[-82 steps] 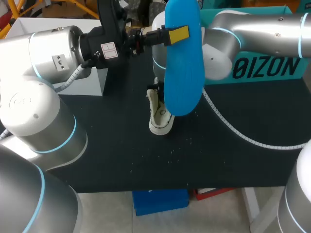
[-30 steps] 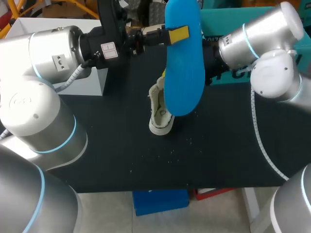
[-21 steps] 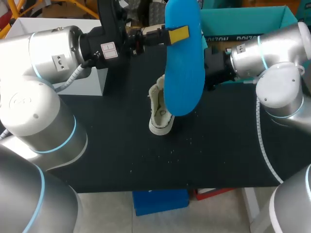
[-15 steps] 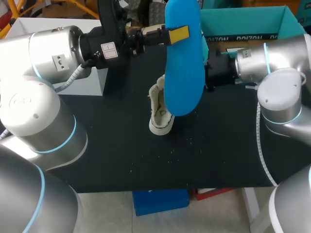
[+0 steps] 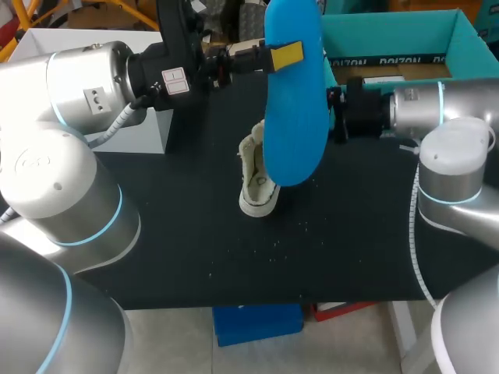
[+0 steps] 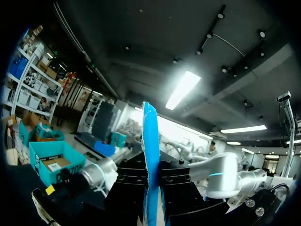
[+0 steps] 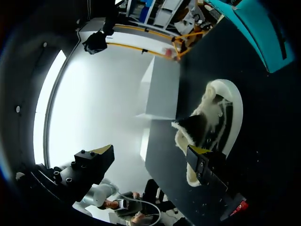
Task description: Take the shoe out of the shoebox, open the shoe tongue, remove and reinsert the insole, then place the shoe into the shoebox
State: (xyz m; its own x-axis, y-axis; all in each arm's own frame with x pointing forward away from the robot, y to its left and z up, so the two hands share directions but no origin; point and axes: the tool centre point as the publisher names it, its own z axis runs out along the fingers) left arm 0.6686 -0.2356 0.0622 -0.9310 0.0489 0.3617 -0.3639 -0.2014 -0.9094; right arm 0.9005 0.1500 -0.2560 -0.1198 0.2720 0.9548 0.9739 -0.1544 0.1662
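Item, nearest: black table (image 5: pixel 195 257), bearing one white shoe (image 5: pixel 257 183) at its middle, out of the box and apart from both grippers. Item, above the shoe: blue insole (image 5: pixel 295 101), held aloft and hanging downward, clamped by the left gripper (image 5: pixel 284 54), one yellow-tipped finger on each face. Item, beside the insole: right gripper (image 7: pixel 150 155), fingers spread wide, holding nothing, pointing nearly level to the left, above the shoe. Item, farthest: teal shoebox (image 5: pixel 390 39), open, at the table's far right. Status, as we judge it: shoe taken out and insole removed; the tongue looks pulled back; reinsertion and the return to the box are left. Views compared: the left wrist view gives the insole (image 6: pixel 150 160) edge-on between its own fingers, confirming the grip. The right wrist view shows the shoe's (image 7: pixel 216 122) dark opening and the spread fingers, which the insole hides in the head view.
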